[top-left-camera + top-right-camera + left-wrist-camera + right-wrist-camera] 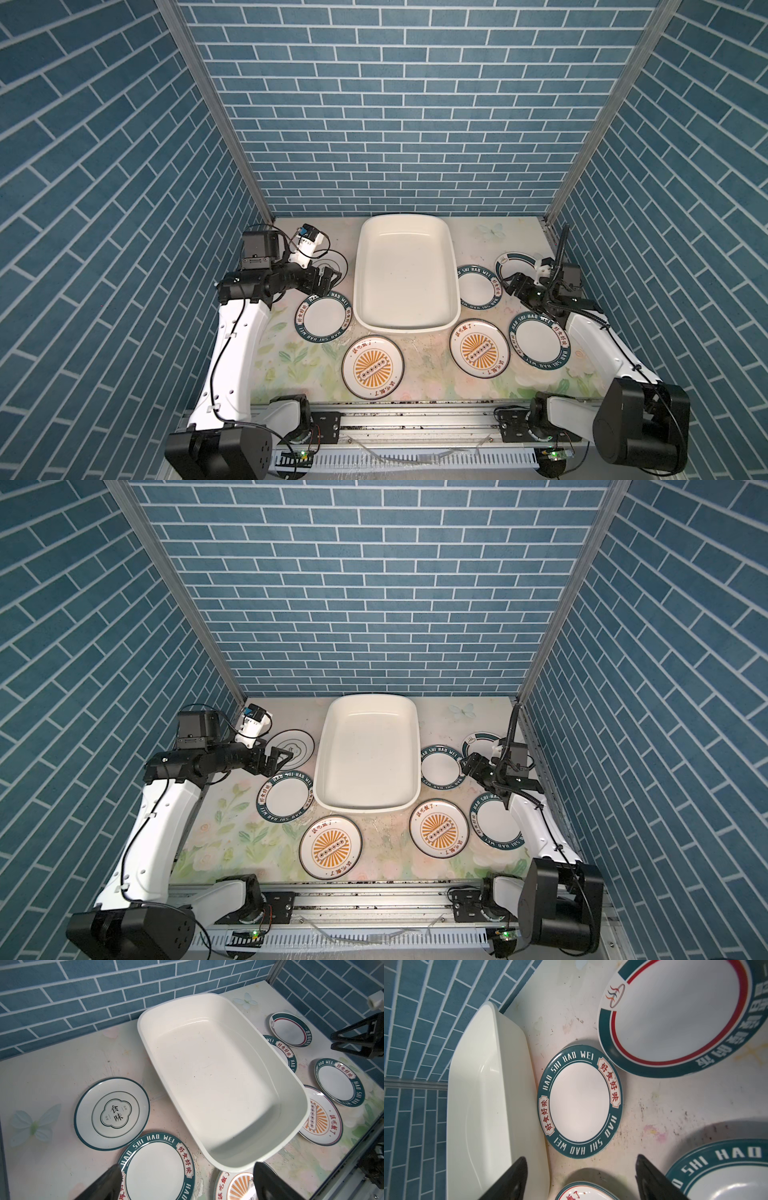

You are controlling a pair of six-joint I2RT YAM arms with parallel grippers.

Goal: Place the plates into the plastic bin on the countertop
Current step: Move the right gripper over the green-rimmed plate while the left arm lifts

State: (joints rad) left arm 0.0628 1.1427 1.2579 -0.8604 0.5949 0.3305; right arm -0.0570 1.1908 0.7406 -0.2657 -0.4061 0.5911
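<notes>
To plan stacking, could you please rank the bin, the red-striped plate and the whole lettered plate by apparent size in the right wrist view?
1. bin
2. red-striped plate, which looks nearer the camera, so its lead may be only apparent
3. lettered plate

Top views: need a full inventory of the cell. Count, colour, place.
plastic bin: one, glossy white, empty, centre rear
countertop: one, pale floral print, under everything
HAO SHI HAO WEI plates: three, white with dark green rims; left of the bin, close by its right side, front right
sunburst plates: two, white with orange; in front of the bin, the second further right
red-lined plate: one, white with green and red rim; right rear
ringed plate: one, white with dark rings; left rear
walls: three, blue brick pattern
left hand: black, open, empty, over the ringed plate
right hand: black, open, empty, over the red-lined plate
</notes>
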